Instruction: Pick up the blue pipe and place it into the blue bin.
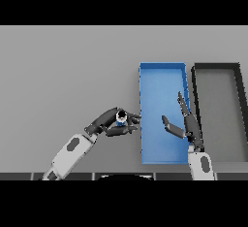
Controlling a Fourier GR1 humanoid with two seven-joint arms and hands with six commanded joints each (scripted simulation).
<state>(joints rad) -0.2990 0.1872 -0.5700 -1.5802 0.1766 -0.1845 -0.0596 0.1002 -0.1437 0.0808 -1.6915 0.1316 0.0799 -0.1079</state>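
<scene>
A short blue pipe (121, 119) with a pale open end sits between the curled fingers and thumb of my left hand (110, 123), just left of the blue bin (162, 75). The hand is closed round it near the bin's left wall. The blue bin is a long open tray running away from me, and its floor shows nothing inside. My right hand (190, 126) hangs over the bin's right side with straight fingers pointing away and the thumb spread left, holding nothing.
A black bin (217, 68) with a grey floor stands directly right of the blue bin. Bare grey table stretches to the left and behind both bins.
</scene>
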